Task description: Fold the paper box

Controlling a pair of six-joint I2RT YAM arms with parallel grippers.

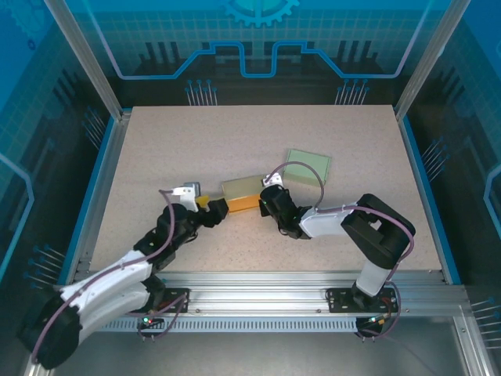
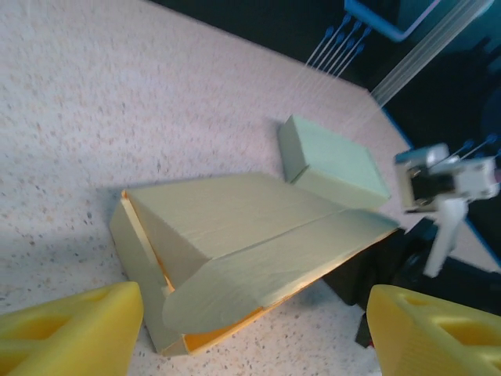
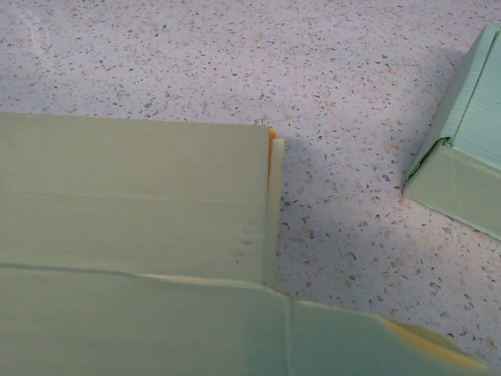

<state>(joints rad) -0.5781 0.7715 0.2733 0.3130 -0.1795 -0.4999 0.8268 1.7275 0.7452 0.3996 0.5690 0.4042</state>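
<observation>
The paper box [image 1: 243, 193], pale green outside and orange inside, lies on the table's middle with a long flap [image 2: 266, 270] partly folded over its open side. My left gripper [image 1: 214, 208] sits at the box's left end. Its yellow fingers [image 2: 70, 333] stand wide apart and open in the left wrist view, with the flap's rounded end just ahead of them and nothing gripped. My right gripper [image 1: 271, 199] is at the box's right end, shut, close over the box top [image 3: 133, 196] and flap [image 3: 235, 333]. Its fingertips are hidden.
A second, closed green box [image 1: 307, 166] lies just behind and right of the right gripper, also seen as a green box [image 2: 333, 160] and as a box corner [image 3: 466, 168]. Speckled table [image 1: 235, 133] spreads all around, ringed by blue enclosure walls.
</observation>
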